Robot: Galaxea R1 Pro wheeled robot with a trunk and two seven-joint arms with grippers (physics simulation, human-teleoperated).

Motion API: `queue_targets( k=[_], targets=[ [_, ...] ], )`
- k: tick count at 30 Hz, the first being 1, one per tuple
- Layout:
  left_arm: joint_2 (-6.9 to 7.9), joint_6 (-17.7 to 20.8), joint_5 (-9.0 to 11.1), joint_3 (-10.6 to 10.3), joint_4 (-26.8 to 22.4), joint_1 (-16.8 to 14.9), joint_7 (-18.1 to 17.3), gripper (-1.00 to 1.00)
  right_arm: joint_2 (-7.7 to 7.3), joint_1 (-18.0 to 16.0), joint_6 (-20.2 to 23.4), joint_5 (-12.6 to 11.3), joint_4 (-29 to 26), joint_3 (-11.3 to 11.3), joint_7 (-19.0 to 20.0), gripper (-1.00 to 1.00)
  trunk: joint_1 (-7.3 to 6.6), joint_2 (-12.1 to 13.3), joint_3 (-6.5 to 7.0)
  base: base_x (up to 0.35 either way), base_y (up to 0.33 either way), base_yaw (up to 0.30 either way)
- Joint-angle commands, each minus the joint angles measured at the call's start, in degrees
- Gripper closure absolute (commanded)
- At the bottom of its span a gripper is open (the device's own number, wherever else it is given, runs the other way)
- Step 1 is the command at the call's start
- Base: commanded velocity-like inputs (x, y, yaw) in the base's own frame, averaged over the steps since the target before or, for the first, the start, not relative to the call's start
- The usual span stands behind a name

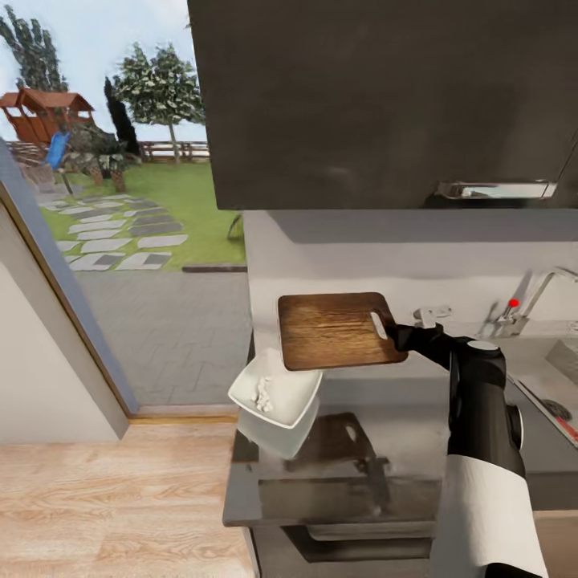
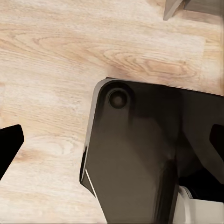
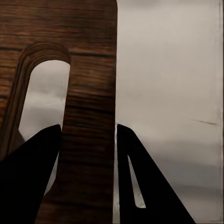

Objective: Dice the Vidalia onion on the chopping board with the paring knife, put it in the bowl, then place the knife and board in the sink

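Holding the chopping board (image 1: 337,331) up off the countertop (image 1: 401,449) with our right gripper (image 1: 399,332), we've got it pinched at the slot-hole end, roughly level, its shadow falling on the grey surface below. In the right wrist view the two dark fingers (image 3: 28,177) sit on either side of the board's (image 3: 88,116) edge strip, right next to the rounded slot, so that gripper is clamped on the wood.

The board's far end hangs just over the bowl (image 1: 275,393), which sits at the countertop's left end, partly poking past the edge. The bowl is white, shallow and squarish with a flared rim, and it has a small heap of pale diced onion (image 1: 263,395) in it.

The sink (image 1: 554,377) is over at the right end of the countertop, to the right of the board, with its chrome tap (image 1: 546,293) and red knob (image 1: 514,303) against the back wall.

The board is dark-grained brown wood with rounded corners; the countertop is smooth, grey and a bit reflective. A dark cabinet (image 1: 377,96) hangs above.

Our left gripper (image 2: 112,154) hangs over the light wooden floor (image 2: 56,70) and a black part of our own base (image 2: 140,154), fingers spread wide with nothing between them.
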Motion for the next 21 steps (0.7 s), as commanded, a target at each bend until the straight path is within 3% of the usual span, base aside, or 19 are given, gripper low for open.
queue_targets(
  k=[1,9,12,13,21],
  targets=[
    [-0.01,0.0,0.5,0.1,0.0,0.0,-0.3,-1.00,0.02,-0.1,0.1,0.4,-0.1,-0.3,0.6,1.00,0.02,-0.1,-0.11,-0.185,-0.230,0.000],
    [-0.08,0.0,0.5,0.1,0.1,0.0,-0.3,-1.00,-0.10,-0.1,0.1,0.5,0.1,-1.3,0.3,1.00,0.02,-0.1,-0.11,-0.193,-0.245,0.000],
    [-0.08,0.0,0.4,0.1,0.2,0.0,-0.3,-1.00,-0.11,-0.1,0.1,0.5,0.1,-2.6,0.3,1.00,0.02,-0.1,-0.11,-0.204,-0.257,0.000],
    [-0.08,-0.1,0.4,0.1,0.1,0.0,-0.3,-1.00,-0.11,-0.1,0.2,0.5,0.2,-3.9,0.0,1.00,0.02,-0.1,-0.10,-0.180,-0.272,-0.035],
    [-0.08,-0.2,0.4,0.1,0.0,0.0,-0.3,-1.00,0.07,-0.1,0.1,0.3,2.4,-4.5,-0.7,1.00,0.02,-0.1,0.35,-0.118,-0.298,-0.165]
  ],
)
